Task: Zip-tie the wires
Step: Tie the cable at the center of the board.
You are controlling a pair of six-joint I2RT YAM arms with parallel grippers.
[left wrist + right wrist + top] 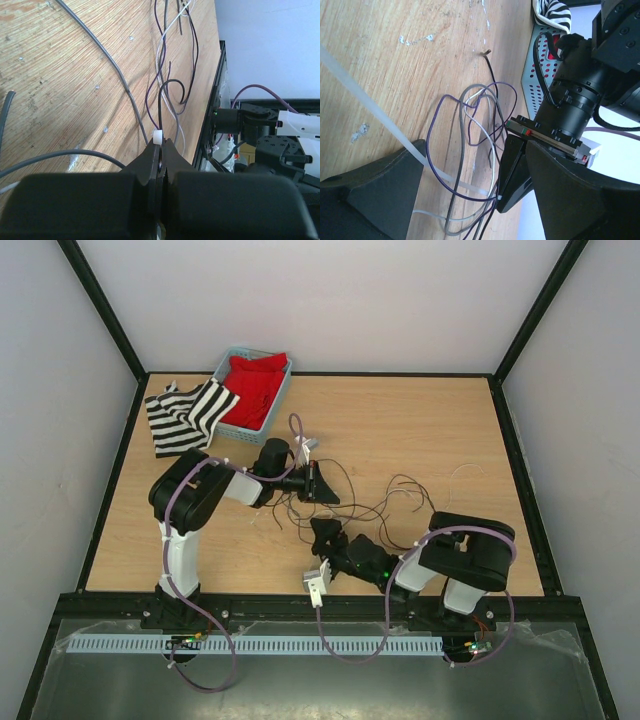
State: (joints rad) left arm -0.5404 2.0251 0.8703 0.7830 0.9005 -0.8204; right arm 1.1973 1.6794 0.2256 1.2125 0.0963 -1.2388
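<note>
Both grippers serve the zip tie [375, 107]: our left gripper [160, 147] clamps its end, anchoring it among the wires [468, 104]; our right gripper [475, 150] stands apart around its strap, ready, we judge, to pull.

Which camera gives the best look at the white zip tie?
The right wrist view: the zip tie runs there as a long pale strip among the wires. The left wrist view shows only its white end pinched in the left hand. The top view is too far to make it out.
</note>
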